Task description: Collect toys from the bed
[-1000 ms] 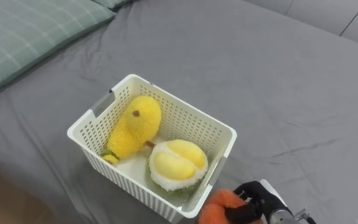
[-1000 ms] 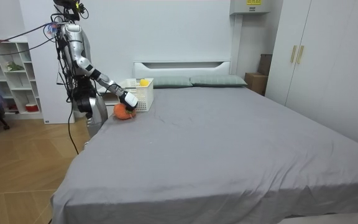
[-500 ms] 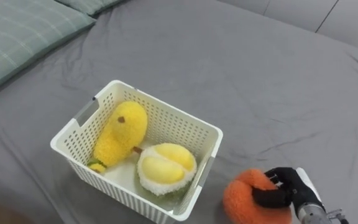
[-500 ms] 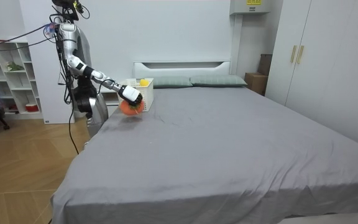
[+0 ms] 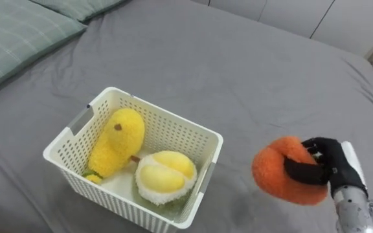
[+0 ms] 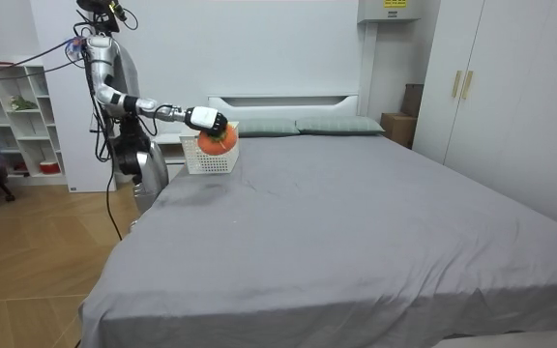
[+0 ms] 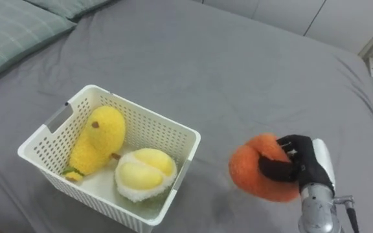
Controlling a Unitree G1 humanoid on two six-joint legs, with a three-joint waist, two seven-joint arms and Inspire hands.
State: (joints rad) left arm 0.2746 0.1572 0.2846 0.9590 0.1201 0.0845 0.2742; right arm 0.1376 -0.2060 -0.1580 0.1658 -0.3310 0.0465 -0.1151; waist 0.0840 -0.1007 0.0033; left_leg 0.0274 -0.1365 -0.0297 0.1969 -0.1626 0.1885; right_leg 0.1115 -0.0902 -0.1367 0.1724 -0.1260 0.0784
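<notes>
Grey bedding [image 5: 238, 71] is spread smooth over a wide bed with a white headboard [image 6: 283, 103], and in the room view the robot is seen standing on the wooden floor at the bed's side near its head, at the room view's left, with its right arm stretched out level over the mattress. At the upper left of the eye views a pale green checked pillow [image 5: 11, 39] is laid. Next to it, resting on the bedding, a white perforated plastic basket [image 5: 173, 134] is placed, with a handle slot in its left end. Two plush toys are contained in it: a yellow pear-shaped plush toy [image 5: 114, 145] is leaned lengthwise along the left side, and a round cream and yellow plush toy shaped like a split durian [image 5: 164, 176] is set just beside it at the right, the two touching. Further right, apart from the basket and clear of the bedding, a round orange plush toy [image 5: 278, 171] is held in the air. It is gripped by the black-fingered right hand [image 5: 332, 169], whose fingers and thumb are curled round its right side.
</notes>
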